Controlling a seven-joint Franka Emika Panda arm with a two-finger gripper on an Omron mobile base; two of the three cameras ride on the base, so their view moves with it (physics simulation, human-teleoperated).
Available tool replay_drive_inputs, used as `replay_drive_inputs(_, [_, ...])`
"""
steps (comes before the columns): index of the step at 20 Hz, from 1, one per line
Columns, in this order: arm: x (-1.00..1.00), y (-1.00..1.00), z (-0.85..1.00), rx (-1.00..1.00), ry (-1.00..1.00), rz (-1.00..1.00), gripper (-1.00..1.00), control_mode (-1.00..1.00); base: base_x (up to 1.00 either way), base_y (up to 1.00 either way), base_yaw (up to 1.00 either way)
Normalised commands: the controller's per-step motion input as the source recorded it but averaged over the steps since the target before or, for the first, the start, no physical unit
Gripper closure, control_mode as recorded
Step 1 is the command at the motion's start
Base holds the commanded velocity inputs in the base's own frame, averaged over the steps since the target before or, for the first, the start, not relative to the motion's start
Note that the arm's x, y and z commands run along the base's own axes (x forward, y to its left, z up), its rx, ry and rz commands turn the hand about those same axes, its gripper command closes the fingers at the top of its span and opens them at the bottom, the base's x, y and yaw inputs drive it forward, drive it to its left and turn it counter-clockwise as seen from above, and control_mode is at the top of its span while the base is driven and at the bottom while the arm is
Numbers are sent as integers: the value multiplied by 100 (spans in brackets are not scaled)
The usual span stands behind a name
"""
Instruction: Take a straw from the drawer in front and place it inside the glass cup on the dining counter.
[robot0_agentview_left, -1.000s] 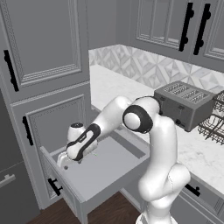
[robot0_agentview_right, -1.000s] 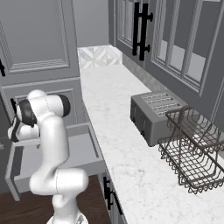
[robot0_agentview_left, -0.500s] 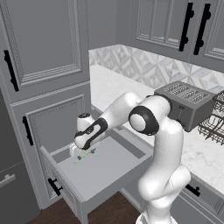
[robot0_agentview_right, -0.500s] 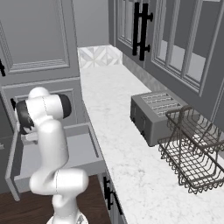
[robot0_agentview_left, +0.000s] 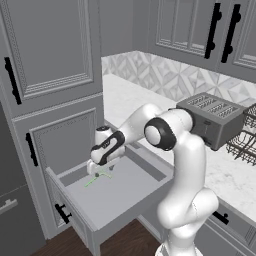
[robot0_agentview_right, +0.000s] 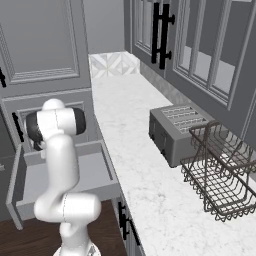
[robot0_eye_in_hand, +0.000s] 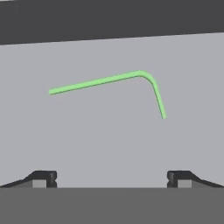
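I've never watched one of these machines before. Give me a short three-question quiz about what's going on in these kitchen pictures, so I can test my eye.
1. True or false: the straw lies on the floor of the open drawer.
2. The gripper has its jaws: A) spread apart with nothing between them, B) clamped on the straw, C) clamped on the drawer's handle.
3. Fill in: the appliance beside the wire rack is a ____.

Key: 1 true; 2 A; 3 toaster.
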Motion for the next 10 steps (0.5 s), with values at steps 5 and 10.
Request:
replay_drive_inputs(5, [26,0,-37,0,0,8,-100,-100,0,0,0])
replay_drive_inputs(10, [33,-1,-27,0,0,9,-100,-100,0,0,0])
